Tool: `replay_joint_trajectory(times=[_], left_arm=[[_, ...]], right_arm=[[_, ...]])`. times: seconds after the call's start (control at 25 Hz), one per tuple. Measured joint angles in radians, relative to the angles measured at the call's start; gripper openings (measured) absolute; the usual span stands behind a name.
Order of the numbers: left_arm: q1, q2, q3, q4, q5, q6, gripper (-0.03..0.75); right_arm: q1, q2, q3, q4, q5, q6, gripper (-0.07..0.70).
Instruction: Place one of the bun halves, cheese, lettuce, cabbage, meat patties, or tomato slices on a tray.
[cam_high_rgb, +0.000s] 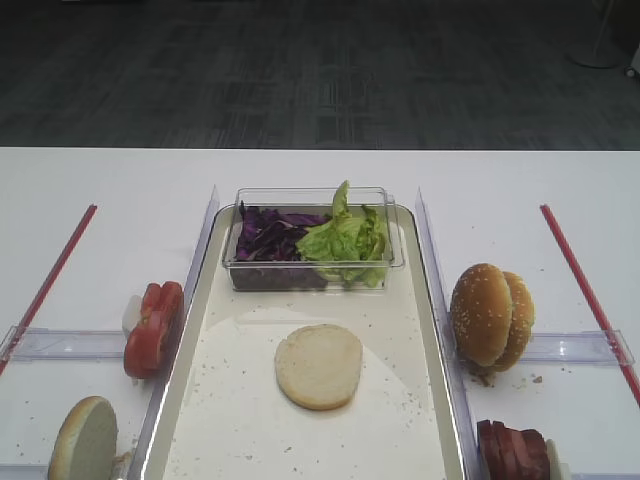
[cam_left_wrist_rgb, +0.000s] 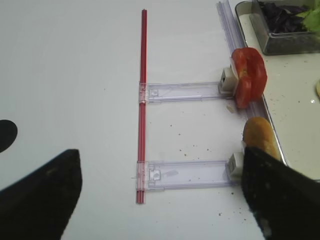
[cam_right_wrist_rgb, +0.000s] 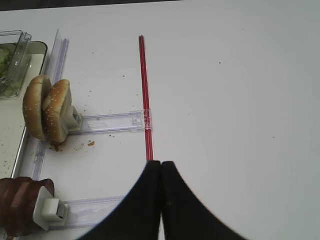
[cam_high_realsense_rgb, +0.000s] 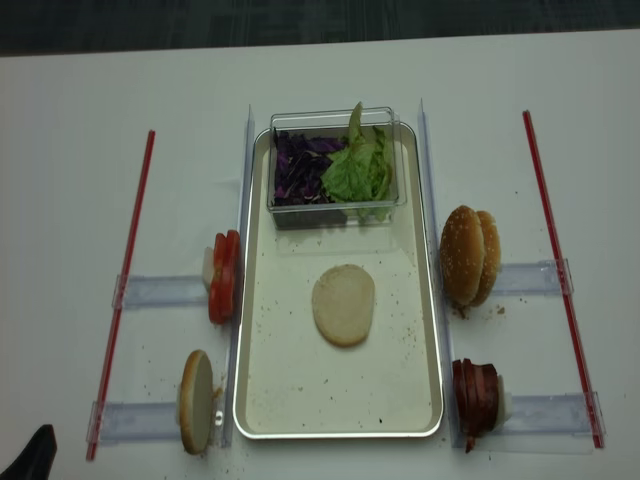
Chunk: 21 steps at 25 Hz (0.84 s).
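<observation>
The white bench (cam_high_rgb: 320, 170) is carrying everything, and the big metal tray (cam_high_realsense_rgb: 262, 400) is lying in the middle of it. A clear tub (cam_high_rgb: 314, 262) is sitting at the far end of the tray, with purple cabbage (cam_high_rgb: 268, 236) on its left side and green lettuce (cam_high_rgb: 348, 238) on its right. One flat bun half (cam_high_rgb: 319, 365) is already lying in the middle of the tray, cut face up.

So the next piece looks like the job now — maybe a tomato slice or a meat patty. The sesame buns (cam_high_rgb: 491, 316) are standing on edge just right of the tray, and the meat patties (cam_high_realsense_rgb: 474, 397) are standing nearer the front on that side. The tomato slices (cam_high_rgb: 155, 327) are standing on edge just left of the tray, with another bun half (cam_high_realsense_rgb: 194, 401) nearer the front.

The left gripper (cam_left_wrist_rgb: 160, 195) is hanging over the bench left of the tray with its jaws wide open and holding nothing. The right gripper (cam_right_wrist_rgb: 161, 165) is hanging over the right side with its jaws closed together, also holding nothing.

To do it well, the open left jaws should be coming down around just one tomato slice, pinching softly, then laying it flat on the bun — not beside it.
</observation>
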<state>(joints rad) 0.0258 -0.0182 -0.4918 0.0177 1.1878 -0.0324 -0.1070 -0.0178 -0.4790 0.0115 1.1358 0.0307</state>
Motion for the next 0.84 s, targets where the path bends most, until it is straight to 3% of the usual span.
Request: replay_joint_trajectory(times=[0.84], left_arm=[[0.000, 0.000, 0.000, 0.000, 0.000, 0.000, 0.598]], right_arm=[[0.000, 0.000, 0.000, 0.000, 0.000, 0.000, 0.036]])
